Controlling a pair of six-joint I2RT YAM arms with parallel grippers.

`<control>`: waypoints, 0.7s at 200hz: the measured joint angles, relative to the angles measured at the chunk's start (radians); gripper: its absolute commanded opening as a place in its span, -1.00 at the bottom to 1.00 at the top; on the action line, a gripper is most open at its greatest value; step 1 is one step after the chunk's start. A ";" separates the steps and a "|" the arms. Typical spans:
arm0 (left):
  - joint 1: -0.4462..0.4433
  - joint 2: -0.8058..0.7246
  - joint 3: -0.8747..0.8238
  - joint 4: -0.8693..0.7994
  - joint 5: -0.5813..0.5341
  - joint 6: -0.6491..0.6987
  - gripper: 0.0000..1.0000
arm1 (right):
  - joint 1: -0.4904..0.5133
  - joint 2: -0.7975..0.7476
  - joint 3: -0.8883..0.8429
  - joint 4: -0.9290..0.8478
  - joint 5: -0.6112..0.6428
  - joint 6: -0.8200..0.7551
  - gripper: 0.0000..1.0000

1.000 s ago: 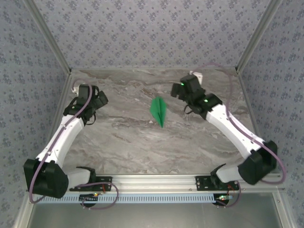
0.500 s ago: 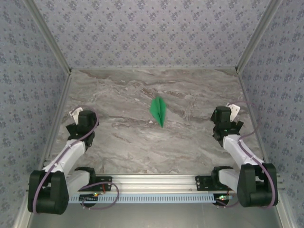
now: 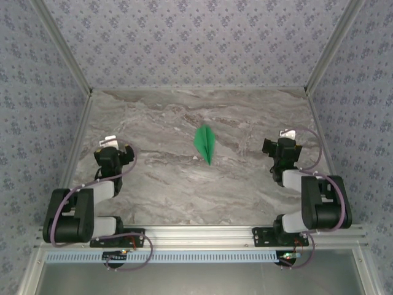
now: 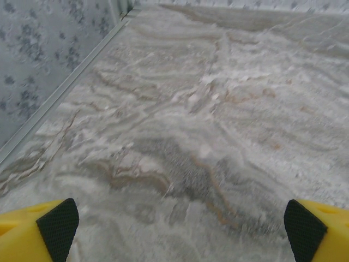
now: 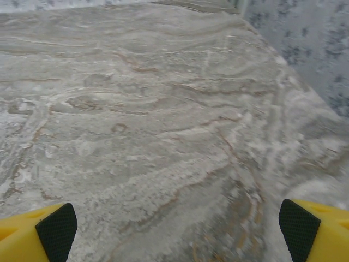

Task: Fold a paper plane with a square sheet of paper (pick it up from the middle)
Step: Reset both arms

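here, slim pointed green paper plane (image 3: 205, 143), centre crease, left claw (image 4: 181, 224) and right claw (image 5: 178, 225) wide open, empty

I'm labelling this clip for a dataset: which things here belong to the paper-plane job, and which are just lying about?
Part of the job:
- green paper plane, folded, lying mid-table
- left gripper and right gripper, both open, holding nothing, well apart from the plane

Just surroundings:
- marble table
- patterned walls
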 measured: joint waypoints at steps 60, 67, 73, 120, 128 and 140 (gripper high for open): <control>0.045 0.196 0.011 0.156 0.148 0.011 0.98 | -0.013 0.072 -0.029 0.117 -0.149 -0.050 1.00; 0.045 0.199 0.017 0.154 0.155 0.013 0.98 | -0.013 0.072 -0.029 0.124 -0.156 -0.053 1.00; 0.045 0.200 0.029 0.145 0.155 0.014 0.98 | -0.013 0.072 -0.029 0.126 -0.160 -0.055 1.00; 0.018 0.203 0.104 0.117 0.121 0.019 0.98 | -0.013 0.072 -0.029 0.126 -0.178 -0.057 1.00; 0.016 0.203 0.104 0.113 0.121 0.023 0.99 | -0.013 0.072 -0.029 0.126 -0.179 -0.057 1.00; 0.016 0.203 0.104 0.108 0.121 0.026 0.98 | -0.013 0.072 -0.029 0.126 -0.179 -0.057 1.00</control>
